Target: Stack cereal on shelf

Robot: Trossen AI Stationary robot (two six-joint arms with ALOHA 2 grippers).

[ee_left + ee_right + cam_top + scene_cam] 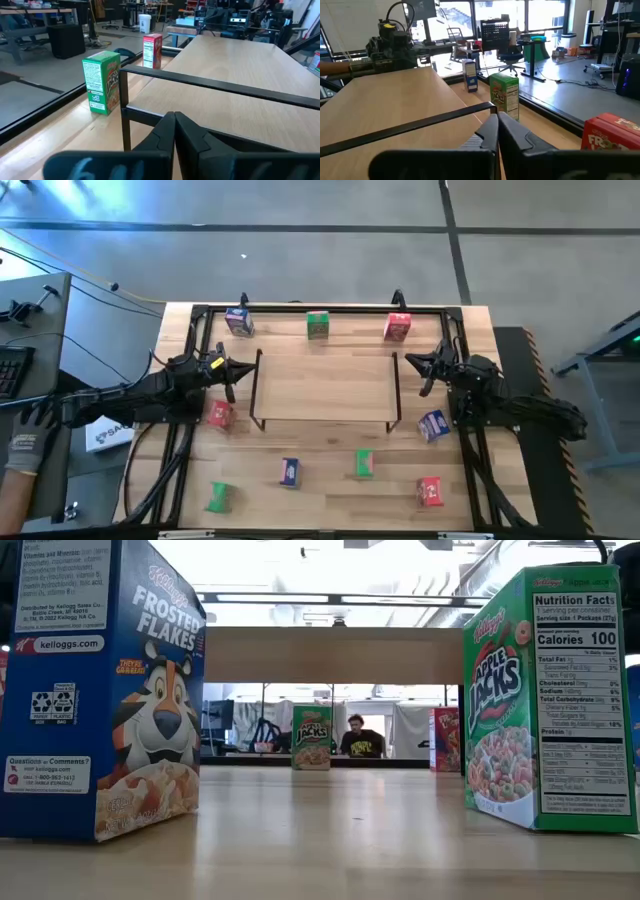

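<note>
The shelf, a light wood top on a thin black frame, stands in the middle of the table. Nine small cereal boxes stand on the table around it. Along the far edge are a blue box, a green box and a red box. A red box stands left of the shelf and a blue box right of it. Several more stand near the front edge. My left gripper is shut and empty at the shelf's left end. My right gripper is shut and empty at its right end.
The table's black edge frame runs around the boxes. A person's gloved hand rests by the left arm's base, off the table. In the low view a blue box and a green box stand close by, and a person sits far behind.
</note>
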